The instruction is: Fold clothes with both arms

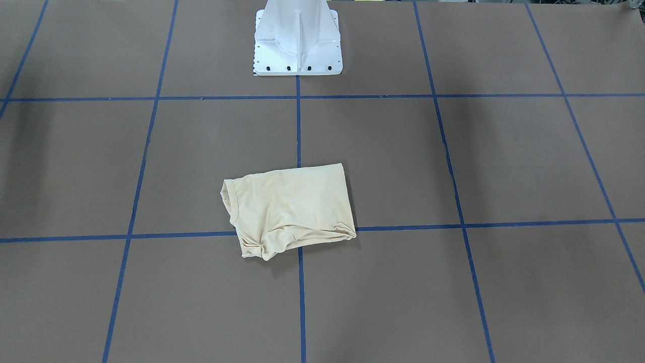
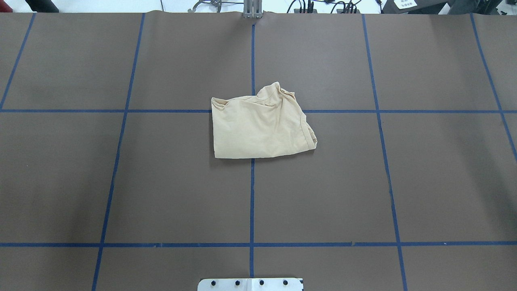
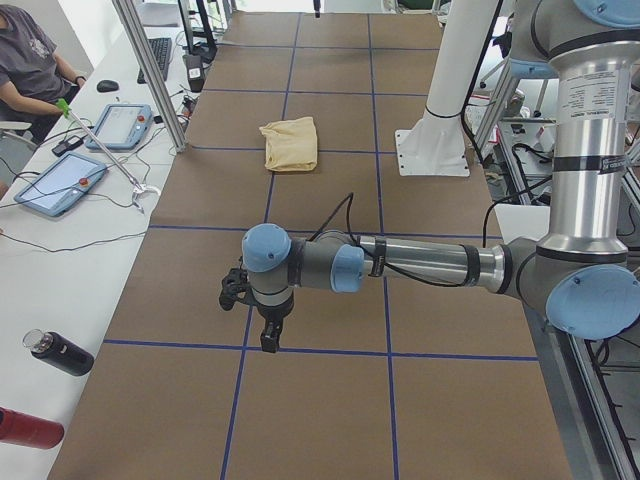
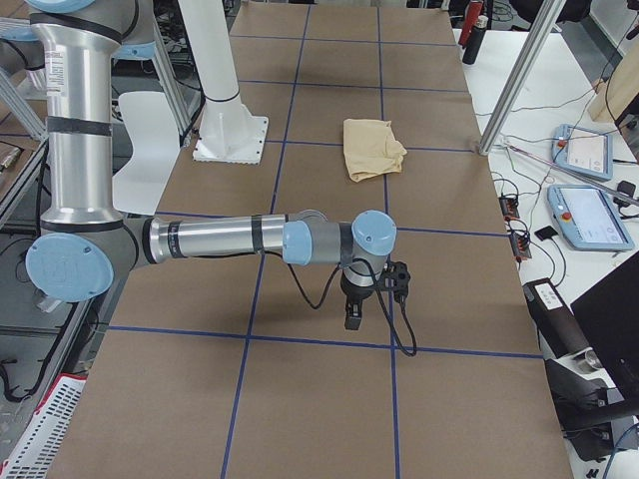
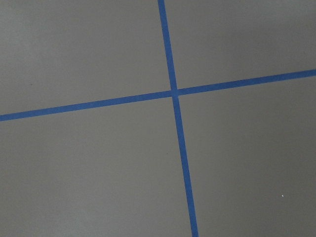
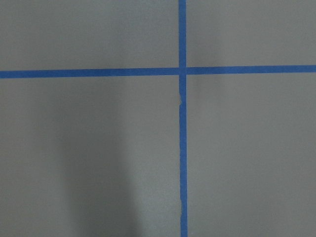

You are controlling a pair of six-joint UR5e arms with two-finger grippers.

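the shirt (image 2: 260, 123) lies folded into a rough rectangle near the middle of the worktop (image 2: 161, 182), well apart from both arms. it covers the crossing of two blue tape lines (image 2: 252, 202), the centre line and the cross line on the side away from the robot's base (image 1: 297, 40). its ribbed neck edge turns toward the robot's right. the edge toward the operators' side is bunched and wrinkled, and the edge toward the base is straight. only plain pale fabric shows on top.

the left arm (image 3: 420, 265) reaches out low over the left end of the worktop. the left claw (image 3: 268, 338) points down just above a cross line of tape. whether that claw is open or closed i cannot tell, since it shows only from the side.

the right arm (image 4: 220, 239) stretches the same way over the right end of the worktop. the right claw (image 4: 351, 319) hangs down near a tape line, and i cannot tell its state either. both wrist views show only brown worktop with a tape crossing.

on the white side table by the operators' edge are two tablets (image 3: 55, 185) and a black bottle (image 3: 60, 352). a seated person (image 3: 30, 60) is at the far end.
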